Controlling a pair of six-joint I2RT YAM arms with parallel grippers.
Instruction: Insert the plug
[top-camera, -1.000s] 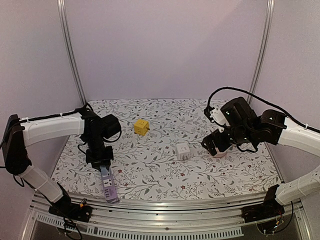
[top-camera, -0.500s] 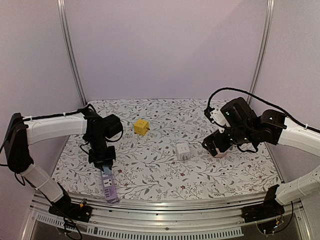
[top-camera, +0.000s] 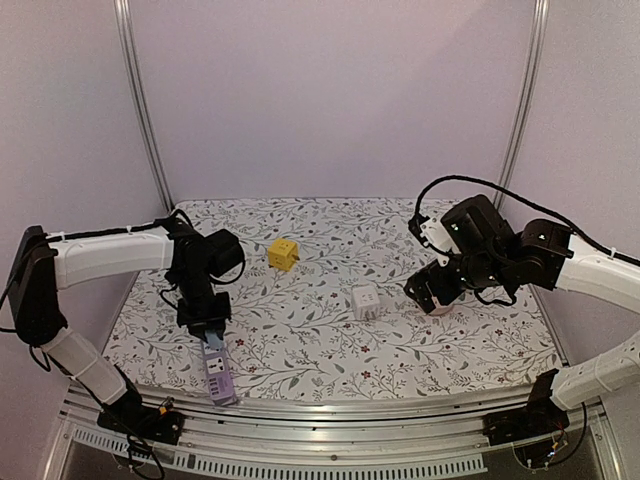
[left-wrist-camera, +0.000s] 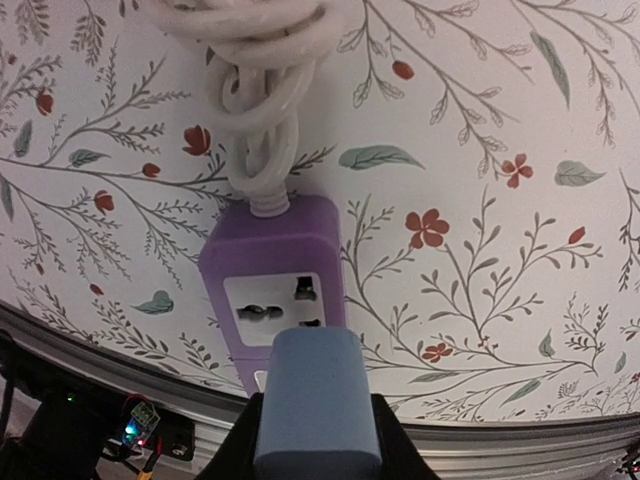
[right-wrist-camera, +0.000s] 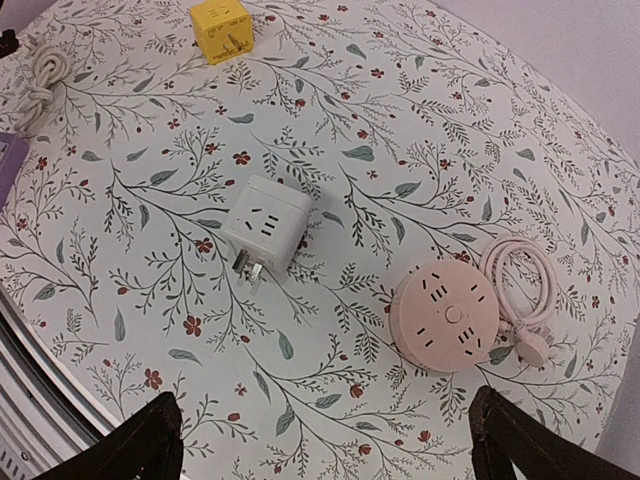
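Past purple strip (left-wrist-camera: 270, 228), coiled white cord (left-wrist-camera: 252, 95).

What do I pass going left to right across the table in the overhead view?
Purple power strip → yellow cube adapter → white cube adapter → pink round socket. The left gripper, shut on the blue plug, overlaps the strip, so I leave it out.

Right gripper (right-wrist-camera: 325, 440): dark fingers (right-wrist-camera: 140, 445) at 7 and 5 o'clock, spread wide, nothing between them. White plastic cube adapter (right-wrist-camera: 264, 224) just left of centre, prongs toward 7. Yellow cube adapter (right-wrist-camera: 226, 25) at 11. Round pink socket hub (right-wrist-camera: 450, 316) at 4, its coiled pink cord (right-wrist-camera: 520, 285) just beside it. Bundled white cable (right-wrist-camera: 38, 75) at 10. All on the floral tablecloth (right-wrist-camera: 400, 120).
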